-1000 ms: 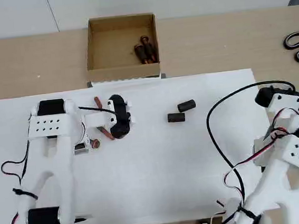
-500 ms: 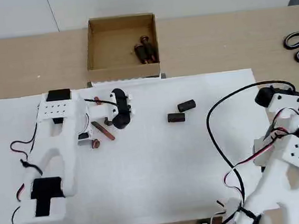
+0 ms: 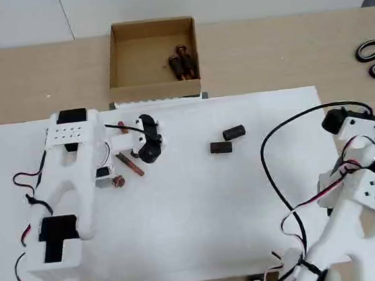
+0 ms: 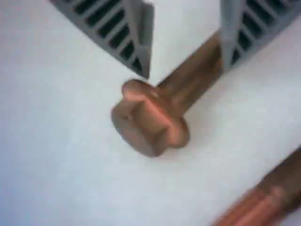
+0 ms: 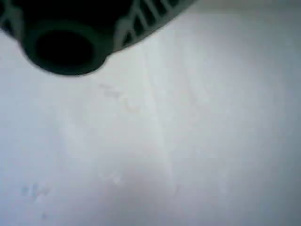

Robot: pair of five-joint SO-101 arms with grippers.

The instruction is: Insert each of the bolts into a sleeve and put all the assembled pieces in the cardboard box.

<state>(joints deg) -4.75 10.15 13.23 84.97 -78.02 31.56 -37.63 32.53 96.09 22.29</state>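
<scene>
Bolt on white sheet, shank btwn left hand's spread tips, not gripped, head past them

No text, label, brand, number or sign can be read anywhere. The open brown cardboard box, the white paper sheet spread on the pale wooden counter, and the hexagonal head of the copper-coloured bolt in the left wrist view all show plain surfaces with no legible marking.
</scene>
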